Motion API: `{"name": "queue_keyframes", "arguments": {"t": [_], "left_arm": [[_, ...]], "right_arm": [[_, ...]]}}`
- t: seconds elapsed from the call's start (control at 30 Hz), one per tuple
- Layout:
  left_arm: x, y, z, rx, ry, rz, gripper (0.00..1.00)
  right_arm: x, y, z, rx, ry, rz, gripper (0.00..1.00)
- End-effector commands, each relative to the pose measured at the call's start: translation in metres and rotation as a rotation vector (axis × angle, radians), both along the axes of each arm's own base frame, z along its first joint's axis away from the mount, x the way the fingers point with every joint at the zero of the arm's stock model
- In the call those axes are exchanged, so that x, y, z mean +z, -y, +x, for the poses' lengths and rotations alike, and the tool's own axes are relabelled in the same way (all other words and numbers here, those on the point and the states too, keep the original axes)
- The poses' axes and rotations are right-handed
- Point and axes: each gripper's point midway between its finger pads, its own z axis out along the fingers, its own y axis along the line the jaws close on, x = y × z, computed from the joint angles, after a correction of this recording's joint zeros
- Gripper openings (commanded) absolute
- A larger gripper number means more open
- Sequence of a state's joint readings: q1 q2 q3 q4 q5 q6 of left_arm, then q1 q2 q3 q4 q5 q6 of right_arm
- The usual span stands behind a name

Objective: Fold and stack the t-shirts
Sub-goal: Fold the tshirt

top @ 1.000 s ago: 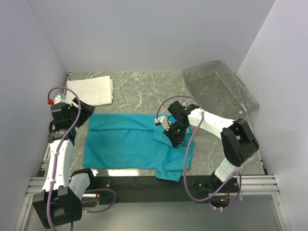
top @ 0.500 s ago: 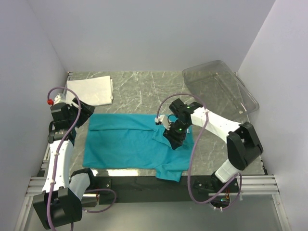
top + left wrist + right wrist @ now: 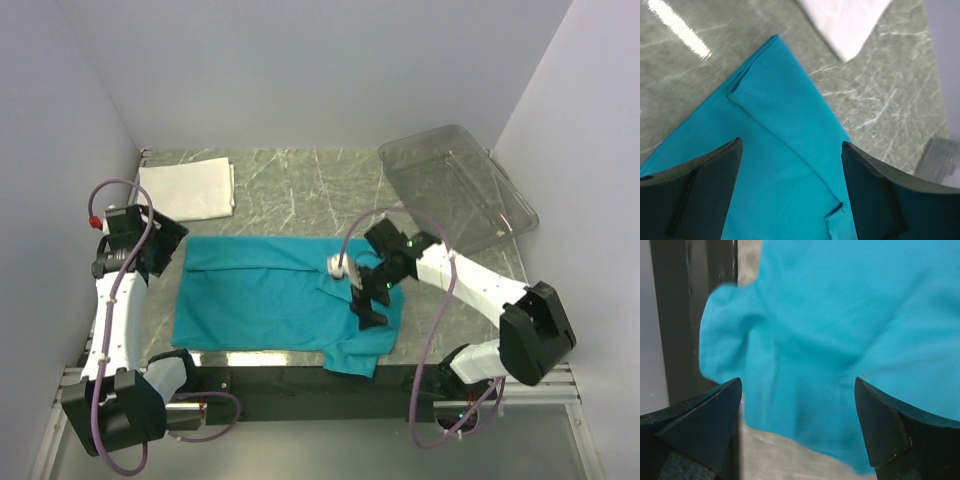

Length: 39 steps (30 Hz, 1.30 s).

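Two robot arms stood at the near edge of a grey marble-patterned table [image 3: 300,190], closed in by plain pale walls [image 3: 300,70] at the left, back and right. A teal-blue short-sleeved cloth t-shirt [image 3: 260,290] lay spread across the middle and near part of the table, with a folded band running along its far edge. Its near right sleeve hung over a black strip [image 3: 270,382] at the table's front. A plain white cloth t-shirt [image 3: 190,188], folded into a rectangle, sat in the far left corner, a narrow gap from the teal one. A clear plastic rectangular tray [image 3: 500,195] rested tilted against the right wall at the far right.

Bare marble showed between the white shirt and the tray, and in a strip to the right of the teal shirt.

The left gripper [image 3: 168,246] hovered at the teal shirt's far left corner, its fingers spread wide and holding nothing. The right gripper [image 3: 369,306] hung over the shirt's right side near the sleeve, its fingers likewise spread apart with only cloth visible between them.
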State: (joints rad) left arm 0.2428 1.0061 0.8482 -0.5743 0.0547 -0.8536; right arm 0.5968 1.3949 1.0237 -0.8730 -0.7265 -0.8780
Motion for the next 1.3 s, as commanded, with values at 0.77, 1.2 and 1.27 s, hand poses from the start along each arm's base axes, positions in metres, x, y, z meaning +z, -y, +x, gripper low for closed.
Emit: {"name": "queue_keyframes", "arguments": {"t": [0.77,1.2,1.27], "left_arm": [[-0.089,-0.023,0.121,-0.351,-0.214,0.107,0.62],[-0.111,-0.018,0.131,-0.383,-0.272,0.082,0.61],[-0.113,-0.017,0.132,-0.383,-0.279,0.087,0.61]], "right_arm": [[-0.051,0.105,0.235,-0.602,0.218,-0.447,0.84],[-0.075,0.114,0.221,-0.540,0.108,-0.501,0.73],[-0.079,0.116,0.221,-0.544,0.113,-0.505,0.73]]}}
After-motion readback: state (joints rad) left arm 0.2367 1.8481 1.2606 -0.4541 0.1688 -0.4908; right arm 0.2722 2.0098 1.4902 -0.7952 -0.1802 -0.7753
